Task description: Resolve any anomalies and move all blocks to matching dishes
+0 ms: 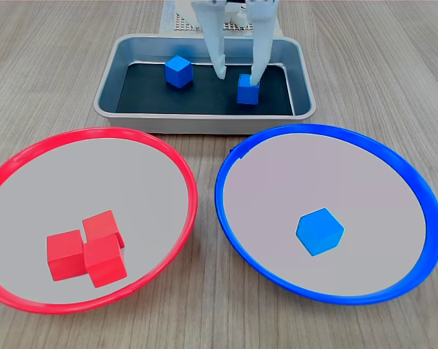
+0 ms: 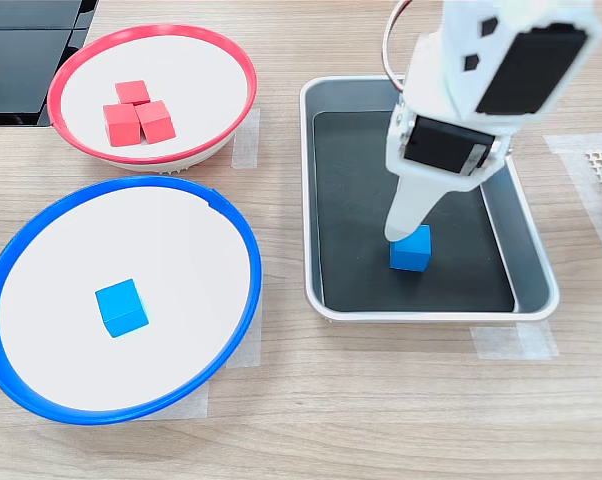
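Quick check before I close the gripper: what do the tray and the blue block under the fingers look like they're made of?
Tray: likely brushed metal, given its dull grey sheen and rolled rim, with a matte black liner. Blue block: probably smooth hard plastic, with crisp edges and a slight gloss.

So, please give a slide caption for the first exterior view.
Open gripper reaching for a blue block in the tray.

Pale wood-grain tabletop (image 1: 52, 80) under even, diffuse light fills both exterior views. Clear tape strips (image 2: 506, 343) lie on it; a black panel (image 2: 26, 55) occupies the second exterior view's upper left corner.
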Motion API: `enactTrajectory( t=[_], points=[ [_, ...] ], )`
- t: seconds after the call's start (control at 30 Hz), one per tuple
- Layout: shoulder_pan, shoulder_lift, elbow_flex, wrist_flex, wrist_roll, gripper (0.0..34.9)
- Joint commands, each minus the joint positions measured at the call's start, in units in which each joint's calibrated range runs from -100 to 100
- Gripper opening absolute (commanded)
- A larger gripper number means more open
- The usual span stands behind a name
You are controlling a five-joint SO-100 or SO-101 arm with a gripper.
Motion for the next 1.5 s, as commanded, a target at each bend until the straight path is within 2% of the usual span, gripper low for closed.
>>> enactTrajectory(
  t=[0.0, 0.23, 0.43, 0.47, 0.57, 0.6, 0.73, 1.0, 1.13, 1.27, 1.3, 1.33, 1.37, 1.43, 1.47],
  points=[
    [-1.7, -0.1, 1.5, -3.7, 0.6, 13.7],
    [-3.4, 1.3, 3.1, -6.0, 0.6, 15.5],
    [-3.8, 1.6, 5.7, -8.2, 2.1, 15.4],
    [-3.7, 1.6, 6.3, -8.5, 2.5, 15.1],
    [-3.5, 1.6, 7.7, -10.3, 3.3, 3.7],
    [-3.4, 1.5, 7.7, -10.4, 3.3, 2.6],
    [-4.7, 1.1, 1.6, -9.6, -0.2, 0.4],
    [-7.7, 12.1, -29.2, -9.1, -13.5, 0.3],
    [-7.9, 21.7, -40.0, -13.2, -16.4, 0.3],
    [-7.4, 29.1, -43.8, -17.3, -16.2, 0.3],
    [-7.3, 30.0, -43.8, -18.0, -15.8, 0.5],
    [-7.2, 30.6, -43.3, -18.6, -15.2, 2.4],
    [-6.8, 30.8, -42.2, -19.4, -14.6, 9.2],
    [-6.6, 29.7, -40.0, -19.5, -14.0, 18.9],
    [-6.5, 27.8, -38.3, -19.0, -13.9, 20.1]
  ],
)
